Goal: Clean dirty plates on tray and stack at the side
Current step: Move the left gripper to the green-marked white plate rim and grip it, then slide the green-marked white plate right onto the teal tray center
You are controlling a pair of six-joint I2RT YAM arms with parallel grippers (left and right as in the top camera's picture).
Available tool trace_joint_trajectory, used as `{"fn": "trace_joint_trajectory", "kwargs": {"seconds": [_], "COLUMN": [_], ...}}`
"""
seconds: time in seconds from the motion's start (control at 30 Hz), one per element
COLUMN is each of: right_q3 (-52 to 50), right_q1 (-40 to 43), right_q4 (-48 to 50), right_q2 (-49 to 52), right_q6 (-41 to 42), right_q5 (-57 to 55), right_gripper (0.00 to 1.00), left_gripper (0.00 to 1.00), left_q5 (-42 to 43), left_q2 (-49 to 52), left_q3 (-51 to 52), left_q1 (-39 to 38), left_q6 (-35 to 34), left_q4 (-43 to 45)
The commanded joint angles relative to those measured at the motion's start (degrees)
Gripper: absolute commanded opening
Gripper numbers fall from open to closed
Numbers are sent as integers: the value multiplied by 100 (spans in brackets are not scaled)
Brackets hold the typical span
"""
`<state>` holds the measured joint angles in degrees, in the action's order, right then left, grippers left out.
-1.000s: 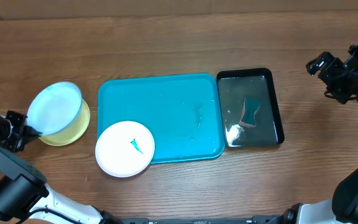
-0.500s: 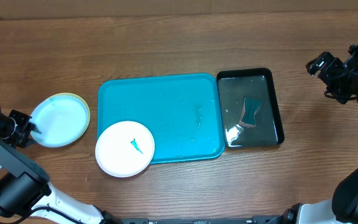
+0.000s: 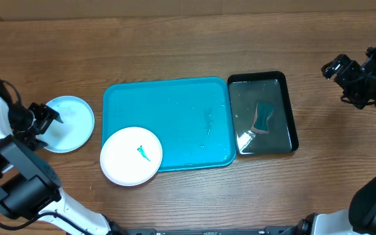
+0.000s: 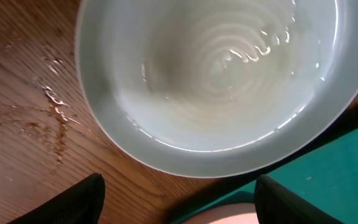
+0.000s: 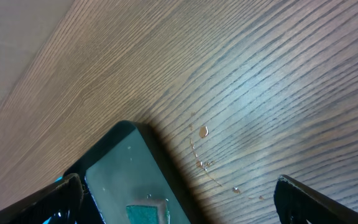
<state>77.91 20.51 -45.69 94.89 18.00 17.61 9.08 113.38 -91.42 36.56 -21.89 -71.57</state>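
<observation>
Pale blue plate [image 3: 69, 124] lies wet on the yellow plate just left of the turquoise tray [image 3: 175, 104]. White plate [image 3: 126, 166], 1 green smear [image 3: 142, 153] on it, overlaps the tray's front-left corner. Your left gripper [image 3: 44, 124] sits at the blue plate's rim on the side away from the tray, jaws released, nothing held. Your right gripper [image 3: 339, 79] hangs well right of the tray, jaws spread wide.
</observation>
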Motion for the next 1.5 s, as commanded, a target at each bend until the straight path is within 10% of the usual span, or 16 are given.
{"fn": "trace_joint_trajectory", "kwargs": {"seconds": [0.0,0.5,1.2,1.47], "right_q3": [81,81,81,81], "right_q1": [-13,-13,-13,-13], "right_q4": [20,20,20,20], "right_q2": [-26,-26,-26,-26], "right_q6": [-2,-2,-2,-2], "right_q5": [7,7,7,7], "right_gripper": [100,100,100,100], "left_gripper": [77,56,56,36], "left_q5": [146,356,-42,-195], "left_q2": [-63,-195,-2710,-2704], "left_q3": [31,179,3759,4507], "left_q1": [-372,-1462,-1552,-1554], "left_q6": [442,1167,509,442], "left_q4": [-170,-1515,662,1346]}}
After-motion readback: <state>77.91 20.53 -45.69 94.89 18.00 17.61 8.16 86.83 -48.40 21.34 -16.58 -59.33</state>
